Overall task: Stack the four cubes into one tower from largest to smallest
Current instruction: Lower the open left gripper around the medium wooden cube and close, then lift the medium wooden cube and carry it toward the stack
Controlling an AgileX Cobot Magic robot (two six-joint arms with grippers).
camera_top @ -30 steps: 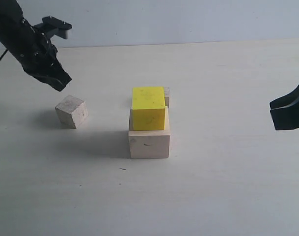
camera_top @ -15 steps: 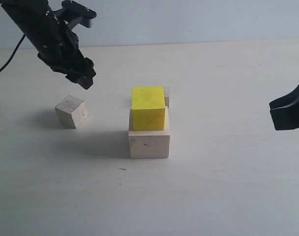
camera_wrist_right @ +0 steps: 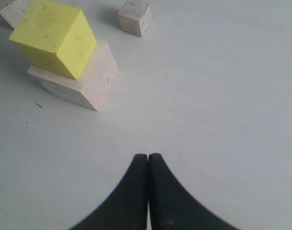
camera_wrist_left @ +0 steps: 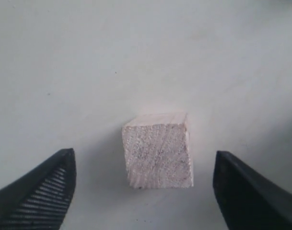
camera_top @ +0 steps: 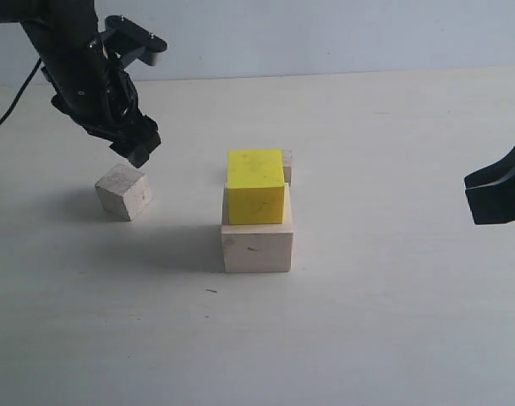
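The bright yellow cube (camera_top: 256,186) rests on the large pale wood cube (camera_top: 257,247) at the table's middle. Both also show in the right wrist view: the yellow cube (camera_wrist_right: 54,36) and the pale cube (camera_wrist_right: 90,81). The smallest wood cube (camera_top: 287,166) peeks out behind them, and appears as the smallest cube (camera_wrist_right: 134,17). The smaller bare wood cube (camera_top: 123,191) lies alone at the left. My left gripper (camera_top: 137,148) hovers open just above and behind it; the cube (camera_wrist_left: 157,155) sits between the spread fingers (camera_wrist_left: 38,191). My right gripper (camera_wrist_right: 148,158) is shut and empty at the right.
The pale table (camera_top: 392,321) stretches wide around the cubes. A light wall (camera_top: 325,34) bounds the far edge. A black cable (camera_top: 12,97) trails from the left arm.
The left arm swung right and then dropped toward the lone wood cube. The right arm and all cubes stayed still.
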